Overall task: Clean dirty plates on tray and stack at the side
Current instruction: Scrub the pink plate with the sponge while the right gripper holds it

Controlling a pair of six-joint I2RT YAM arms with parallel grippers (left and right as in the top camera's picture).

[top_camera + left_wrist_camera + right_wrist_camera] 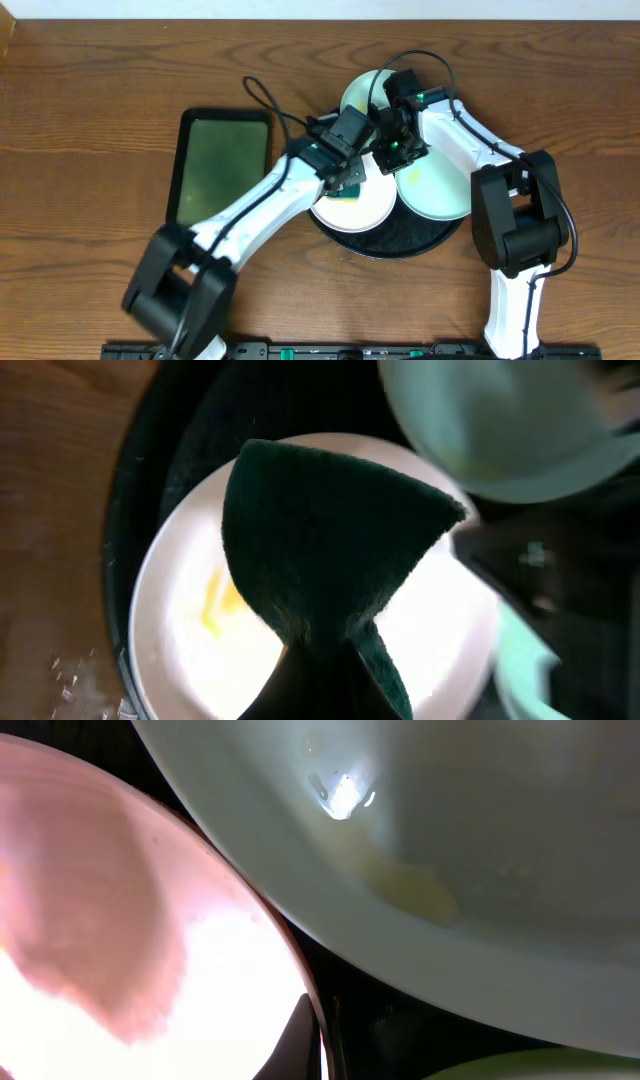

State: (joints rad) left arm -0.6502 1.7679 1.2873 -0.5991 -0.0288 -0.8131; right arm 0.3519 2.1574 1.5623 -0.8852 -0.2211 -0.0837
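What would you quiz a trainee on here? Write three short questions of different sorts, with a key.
1. True or false: the left arm holds a dark green sponge over the white plate.
2. Which colour is the smear on that plate? A red, B yellow, C blue.
3. Fill in: the rectangular tray beside the round black tray is ___ inside.

Key: 1 true. 2 B. 3 green.
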